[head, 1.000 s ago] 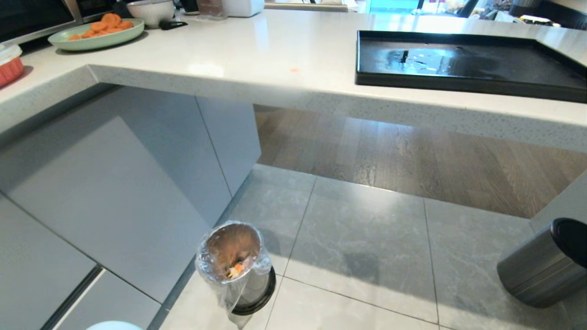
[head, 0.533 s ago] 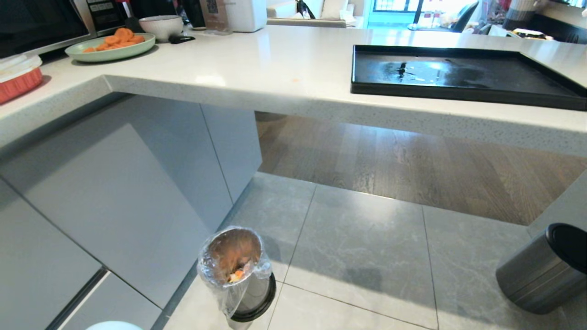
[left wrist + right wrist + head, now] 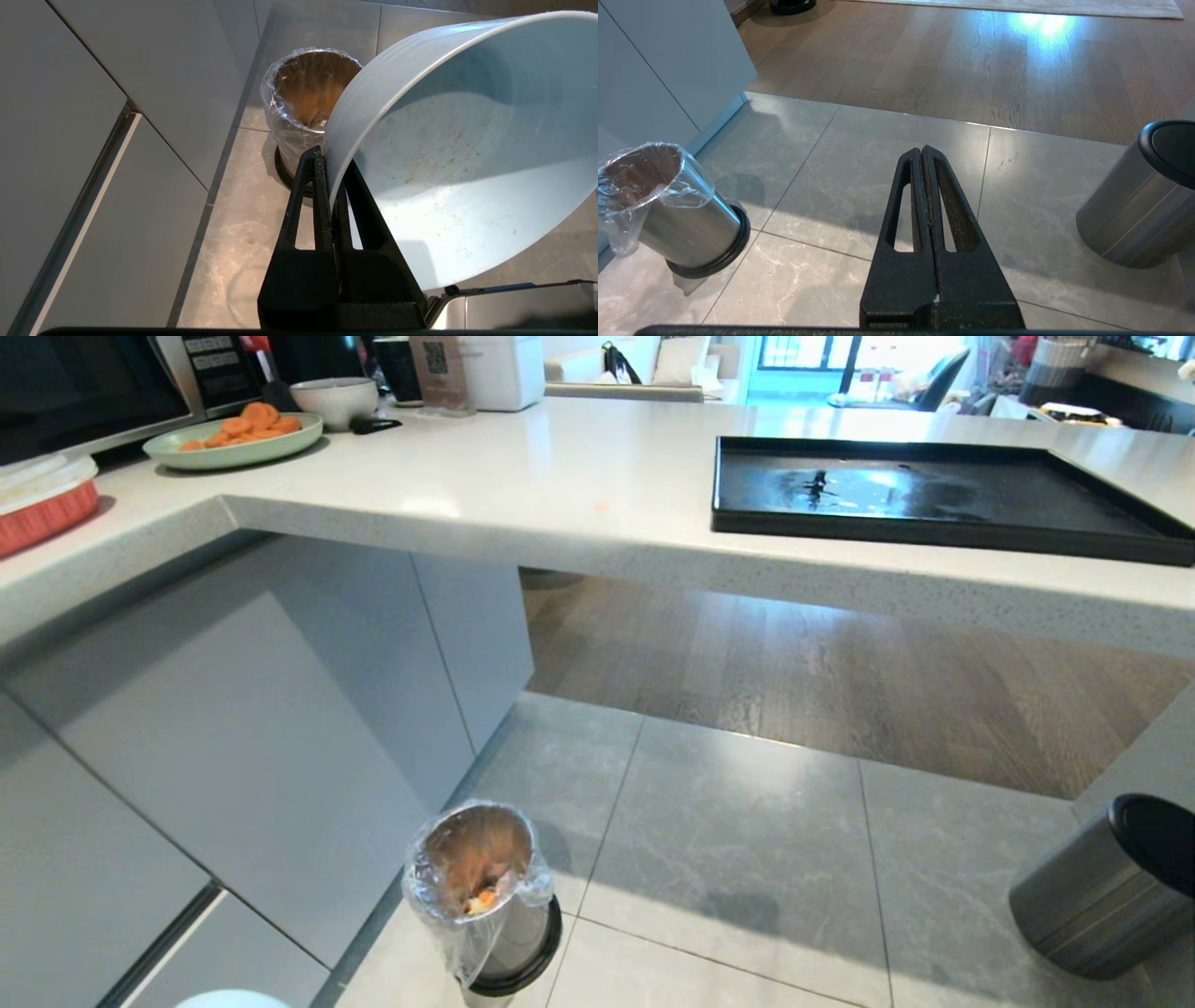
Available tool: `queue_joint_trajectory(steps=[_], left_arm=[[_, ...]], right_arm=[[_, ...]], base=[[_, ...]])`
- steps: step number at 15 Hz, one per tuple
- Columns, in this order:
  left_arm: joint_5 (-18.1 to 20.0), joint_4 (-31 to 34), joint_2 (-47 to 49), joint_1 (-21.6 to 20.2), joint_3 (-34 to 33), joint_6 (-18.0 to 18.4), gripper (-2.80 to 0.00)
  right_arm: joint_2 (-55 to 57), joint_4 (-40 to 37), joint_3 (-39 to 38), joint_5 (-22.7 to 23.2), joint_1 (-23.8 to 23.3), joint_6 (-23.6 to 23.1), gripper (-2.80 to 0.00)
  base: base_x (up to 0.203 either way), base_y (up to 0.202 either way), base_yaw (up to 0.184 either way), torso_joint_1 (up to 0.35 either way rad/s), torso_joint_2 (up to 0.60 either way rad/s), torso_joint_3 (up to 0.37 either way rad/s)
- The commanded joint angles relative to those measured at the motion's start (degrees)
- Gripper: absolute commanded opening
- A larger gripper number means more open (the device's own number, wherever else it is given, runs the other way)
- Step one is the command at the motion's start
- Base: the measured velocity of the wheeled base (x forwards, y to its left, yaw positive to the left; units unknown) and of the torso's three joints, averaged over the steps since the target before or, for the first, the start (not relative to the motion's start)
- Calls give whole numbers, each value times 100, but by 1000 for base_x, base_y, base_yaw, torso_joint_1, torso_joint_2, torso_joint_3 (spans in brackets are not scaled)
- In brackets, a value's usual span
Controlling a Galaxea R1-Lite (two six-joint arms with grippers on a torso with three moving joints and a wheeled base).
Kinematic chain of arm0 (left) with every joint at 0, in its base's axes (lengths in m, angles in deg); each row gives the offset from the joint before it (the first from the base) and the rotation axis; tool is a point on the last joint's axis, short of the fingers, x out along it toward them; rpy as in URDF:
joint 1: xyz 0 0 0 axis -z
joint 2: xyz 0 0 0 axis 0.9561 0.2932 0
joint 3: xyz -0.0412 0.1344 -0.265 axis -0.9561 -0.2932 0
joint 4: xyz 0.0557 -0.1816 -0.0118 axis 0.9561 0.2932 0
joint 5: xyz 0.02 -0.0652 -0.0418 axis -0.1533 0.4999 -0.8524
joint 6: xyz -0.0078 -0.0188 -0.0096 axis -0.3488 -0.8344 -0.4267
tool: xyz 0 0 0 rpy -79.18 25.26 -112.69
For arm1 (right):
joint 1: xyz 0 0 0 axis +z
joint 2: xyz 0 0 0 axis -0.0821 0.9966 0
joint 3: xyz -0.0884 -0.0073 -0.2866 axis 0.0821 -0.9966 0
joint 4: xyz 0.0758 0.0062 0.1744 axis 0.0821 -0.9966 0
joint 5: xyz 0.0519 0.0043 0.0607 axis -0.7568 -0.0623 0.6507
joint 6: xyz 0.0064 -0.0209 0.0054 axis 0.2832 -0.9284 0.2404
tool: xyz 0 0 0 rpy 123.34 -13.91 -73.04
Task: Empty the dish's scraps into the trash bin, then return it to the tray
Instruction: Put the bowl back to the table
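Observation:
My left gripper (image 3: 327, 156) is shut on the rim of the dish (image 3: 458, 154), a pale blue bowl held tilted on its side beside and above the trash bin (image 3: 308, 100). The dish holds only small orange specks. Just its rim (image 3: 231, 1000) shows at the bottom edge of the head view. Orange scraps (image 3: 482, 901) lie inside the shiny, bag-lined trash bin (image 3: 481, 896) on the floor by the cabinet. The black tray (image 3: 934, 490) lies bare on the counter at the right. My right gripper (image 3: 922, 151) hangs shut and empty over the floor tiles.
A larger dark-grey bin (image 3: 1102, 887) with a black top stands on the floor at the right. On the counter's far left are a green plate (image 3: 233, 434) of carrot slices, a greyish bowl (image 3: 334, 399) and a red container (image 3: 42, 504). The counter edge (image 3: 597, 546) overhangs the floor.
The whole head view has shifted: counter and tray sit lower in the picture and more of the room behind shows. The camera moved; the bin, tray and dish have kept their places.

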Motion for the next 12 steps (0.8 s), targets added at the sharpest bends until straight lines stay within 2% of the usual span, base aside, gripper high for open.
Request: queue_joint_trajectory(steps=[1, 12], left_arm=[[-2, -6, 8, 1, 0, 1, -280], [-2, -6, 8, 1, 0, -8, -280]], right_arm=[[-2, 4, 1, 7, 1, 1, -280], [-2, 4, 1, -2, 1, 1, -280]], base=[[0, 0, 0, 0, 0, 0], [0, 0, 0, 0, 0, 0]])
